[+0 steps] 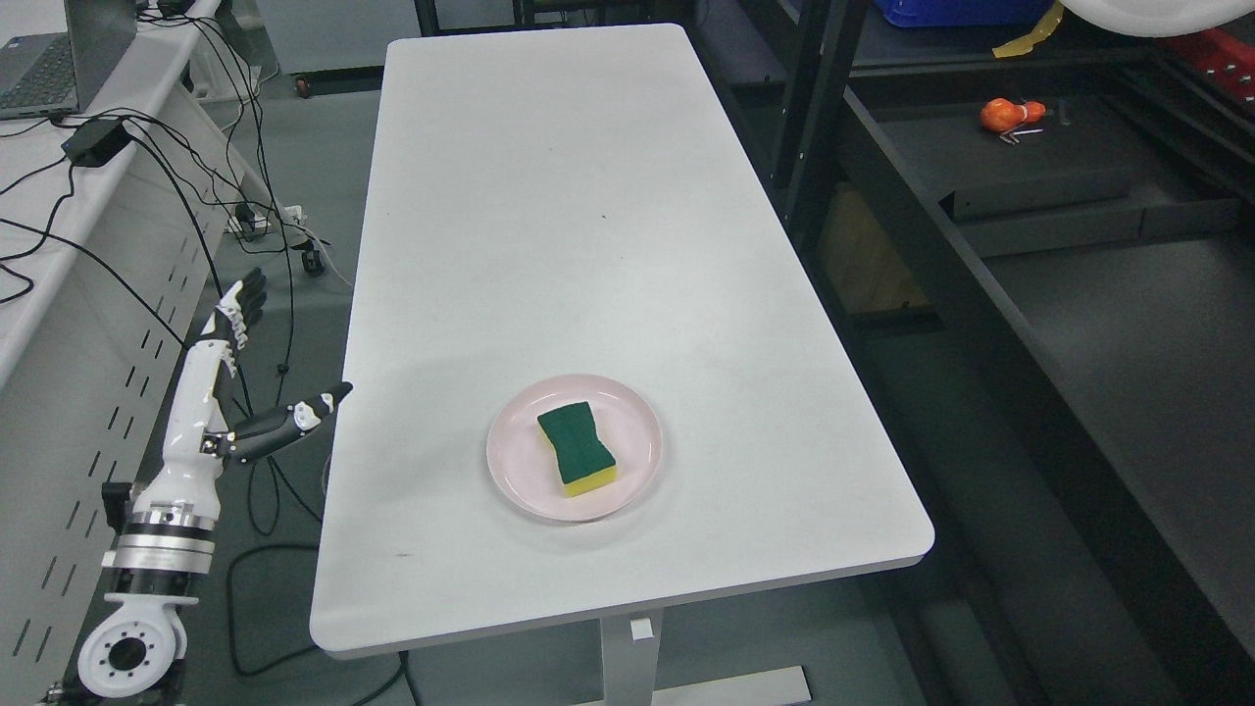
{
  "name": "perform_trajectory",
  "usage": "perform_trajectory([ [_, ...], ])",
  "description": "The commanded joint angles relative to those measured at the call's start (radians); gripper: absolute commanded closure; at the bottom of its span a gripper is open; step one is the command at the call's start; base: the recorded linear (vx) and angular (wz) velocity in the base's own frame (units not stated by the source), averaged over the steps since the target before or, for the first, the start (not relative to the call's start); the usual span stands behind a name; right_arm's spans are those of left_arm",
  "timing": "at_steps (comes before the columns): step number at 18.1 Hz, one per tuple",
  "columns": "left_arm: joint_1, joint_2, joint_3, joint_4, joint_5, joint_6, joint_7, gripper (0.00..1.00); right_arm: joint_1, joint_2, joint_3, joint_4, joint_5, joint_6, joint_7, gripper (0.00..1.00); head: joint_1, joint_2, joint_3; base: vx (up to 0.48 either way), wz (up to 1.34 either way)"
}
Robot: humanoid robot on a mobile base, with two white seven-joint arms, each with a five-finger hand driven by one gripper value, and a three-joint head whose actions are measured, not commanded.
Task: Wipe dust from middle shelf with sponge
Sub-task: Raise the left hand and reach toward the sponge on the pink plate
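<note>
A sponge [577, 447] with a green top and yellow underside lies on a pink plate [510, 461] near the front of the white table [569, 216]. My left hand [257, 378] hangs off the table's left edge, well left of the plate. Its fingers are stretched out, thumb pointing toward the table, and it holds nothing. A dark shelving rack [1039, 226] stands to the right of the table. My right arm does not show.
A small orange object [1010, 115] lies on the rack's dark shelf at the upper right. Black cables [225, 196] hang beside a white perforated bench at the left, close behind my left arm. A laptop [44, 69] sits at the top left.
</note>
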Motion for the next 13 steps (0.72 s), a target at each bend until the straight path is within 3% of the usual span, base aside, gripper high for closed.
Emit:
perform_trajectory([
  [1,-0.173,0.187,-0.07,0.214,-0.269,-0.069,-0.141,0.01,0.0,-0.017,0.0,-0.017,0.0,0.0,0.001,0.0,0.0,0.0,0.0,0.0,0.0],
  [3,-0.202,0.107,-0.052,0.215,-0.222,-0.168,-0.153,0.01,0.0,-0.017,0.0,-0.017,0.0,0.0,0.001,0.0,0.0,0.0,0.0,0.0,0.0],
  [4,-0.201,0.107,-0.059,0.224,-0.22,-0.225,-0.176,0.01,0.0,-0.017,0.0,-0.017,0.0,0.0,0.001,0.0,0.0,0.0,0.0,0.0,0.0],
  [6,-0.207,0.12,-0.073,0.246,-0.275,-0.239,-0.255,0.05,0.001,-0.017,0.0,-0.017,0.0,0.0,0.001,0.0,0.0,0.0,0.0,0.0,0.0],
  [9,-0.27,0.137,-0.099,0.25,-0.504,-0.26,-0.285,0.05,0.0,-0.017,0.0,-0.017,0.0,0.0,0.001,0.0,0.0,0.0,0.0,0.0,0.0],
  [13,-0.437,0.172,-0.264,0.249,-0.606,-0.346,-0.395,0.05,0.0,-0.017,0.0,-0.017,0.0,0.0,0.001,0.0,0.0,0.0,0.0,0.0,0.0],
])
